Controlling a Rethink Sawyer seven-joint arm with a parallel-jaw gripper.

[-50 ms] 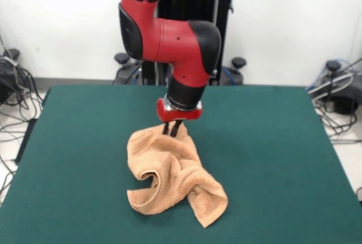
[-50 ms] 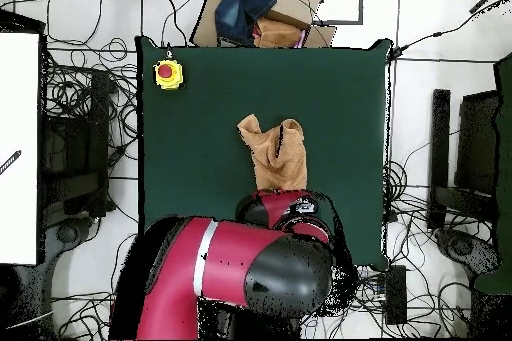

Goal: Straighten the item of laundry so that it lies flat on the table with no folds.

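Note:
The item of laundry [image 1: 172, 176], a peach-orange terry towel, lies crumpled and folded over itself near the middle of the green table [image 1: 271, 142]. Its far top edge is drawn up to my gripper [image 1: 172, 130], whose two dark fingers stand close together, pinching the cloth. In the overhead view the towel [image 2: 275, 152] shows just beyond the red arm, which hides the gripper there. One corner of the towel curls into a loop at the front left.
A yellow box with a red button [image 2: 168, 74] sits at a far corner of the table in the overhead view. Cardboard and blue cloth [image 2: 255, 7] lie beyond the table edge. Cables cover the floor around the table.

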